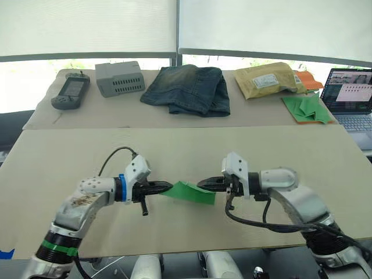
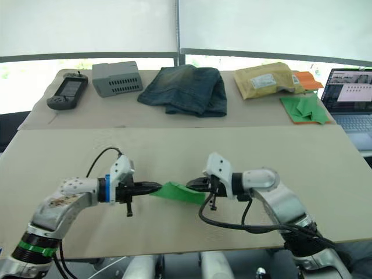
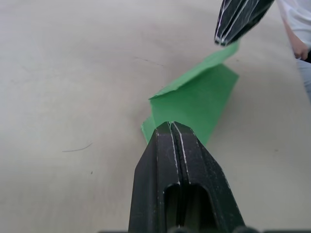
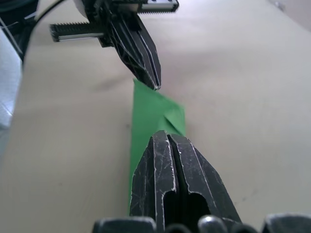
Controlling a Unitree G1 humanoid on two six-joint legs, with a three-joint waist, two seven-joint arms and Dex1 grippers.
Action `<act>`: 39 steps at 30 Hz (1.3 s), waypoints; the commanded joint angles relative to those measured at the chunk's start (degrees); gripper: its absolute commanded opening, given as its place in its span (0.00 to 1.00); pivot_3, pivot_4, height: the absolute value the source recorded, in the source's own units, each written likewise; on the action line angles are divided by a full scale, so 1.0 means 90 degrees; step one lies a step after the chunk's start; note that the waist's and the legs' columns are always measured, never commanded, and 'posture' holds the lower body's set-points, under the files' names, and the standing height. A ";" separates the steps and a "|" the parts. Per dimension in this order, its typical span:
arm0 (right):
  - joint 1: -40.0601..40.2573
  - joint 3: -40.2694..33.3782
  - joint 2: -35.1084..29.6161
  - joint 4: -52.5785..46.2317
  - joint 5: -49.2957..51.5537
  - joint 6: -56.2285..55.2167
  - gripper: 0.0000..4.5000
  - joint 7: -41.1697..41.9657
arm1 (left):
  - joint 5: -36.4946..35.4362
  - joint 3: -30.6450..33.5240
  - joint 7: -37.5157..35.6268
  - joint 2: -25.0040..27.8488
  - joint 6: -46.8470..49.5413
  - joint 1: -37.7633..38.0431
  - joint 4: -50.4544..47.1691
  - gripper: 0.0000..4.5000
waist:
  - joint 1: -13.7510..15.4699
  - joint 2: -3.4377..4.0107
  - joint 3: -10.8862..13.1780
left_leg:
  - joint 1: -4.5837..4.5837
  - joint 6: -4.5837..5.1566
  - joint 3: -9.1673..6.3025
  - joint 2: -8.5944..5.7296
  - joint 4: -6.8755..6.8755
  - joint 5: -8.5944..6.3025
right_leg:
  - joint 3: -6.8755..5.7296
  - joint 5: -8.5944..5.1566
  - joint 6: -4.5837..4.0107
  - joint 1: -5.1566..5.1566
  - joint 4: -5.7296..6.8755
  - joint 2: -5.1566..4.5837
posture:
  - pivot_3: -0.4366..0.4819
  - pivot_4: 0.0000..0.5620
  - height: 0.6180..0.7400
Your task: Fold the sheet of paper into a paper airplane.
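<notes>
Near table (image 1: 70,157): tan top, fills the lower two thirds of the head frame. Far table (image 1: 116,110) butts against it across the upper-middle band.

Blue jeans (image 1: 189,87) folded at top centre of the far table. Laptop (image 1: 351,99) open at the right edge, screen lit. Yellow padded mailer (image 1: 268,78) upper right, just left of the laptop. Grey vented box (image 1: 119,77) upper left of the jeans; dark handheld controller (image 1: 71,91) further left, near the table's left end. Heap of green paper pieces (image 1: 308,107) below the mailer, with an orange sheet (image 1: 308,80) behind it.

Paper airplane (image 1: 189,193) at lower centre of the frame, bright green, folded into a layered wedge, held between the two grippers over the near table. Cannot tell from the head views whether it clears the tabletop.

Left gripper (image 1: 165,187) lower left of centre, fingers pressed together, pinching the left end of the paper. Left wrist view confirms: pads closed on the green edge (image 3: 194,99).

Right gripper (image 1: 204,185) lower right of centre, fingers also clamped tight, gripping the right end of the paper; right wrist view shows the green strip (image 4: 153,116) running out from its tips to the left gripper's tips
</notes>
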 commanded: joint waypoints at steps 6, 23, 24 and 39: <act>-0.0061 0.0300 -0.0073 -0.0692 0.0173 0.1033 0.00 -0.0260 | -0.0504 0.0586 -0.0403 0.0745 0.0246 0.0392 -0.0402 0.00 | 0.0024 -0.0002 0.0002 | -0.0012 0.0000 -0.0002 0.0000 0.0000 -0.0001 | -0.0006 -0.0004 -0.0006 -0.0013 -0.0002 -0.0003 | 0.48 0.27 0.91; -0.0977 0.0461 0.0064 0.1662 -0.0959 -0.0464 0.00 -0.0248 | -0.0854 0.0602 -0.0223 0.1009 0.0621 0.0775 -0.0949 0.00 | 0.0016 -0.0003 0.0002 | -0.0053 0.0000 0.0010 0.0000 0.0000 -0.0001 | 0.0003 -0.0003 -0.0009 -0.0073 0.0016 0.0000 | 0.48 0.27 0.91; -0.1057 0.0403 0.0063 0.1712 -0.0938 -0.0532 0.00 -0.0217 | -0.0855 0.0590 -0.0202 0.0990 0.0612 0.0763 -0.0934 0.00 | 0.0015 -0.0003 0.0002 | -0.0054 0.0000 0.0011 -0.0001 0.0000 -0.0001 | 0.0005 -0.0003 -0.0009 -0.0075 0.0016 0.0000 | 0.48 0.27 0.91; -0.1086 0.0288 0.0081 -0.0048 -0.0307 0.1416 0.51 -0.0652 | -0.0495 0.0182 -0.0127 0.0937 0.0492 0.0482 -0.0663 0.00 | 0.0009 -0.0003 0.0002 | -0.0060 0.0000 0.0005 0.0001 0.0000 -0.0001 | 0.0000 -0.0002 -0.0010 -0.0079 0.0018 0.0001 | 0.48 0.27 0.91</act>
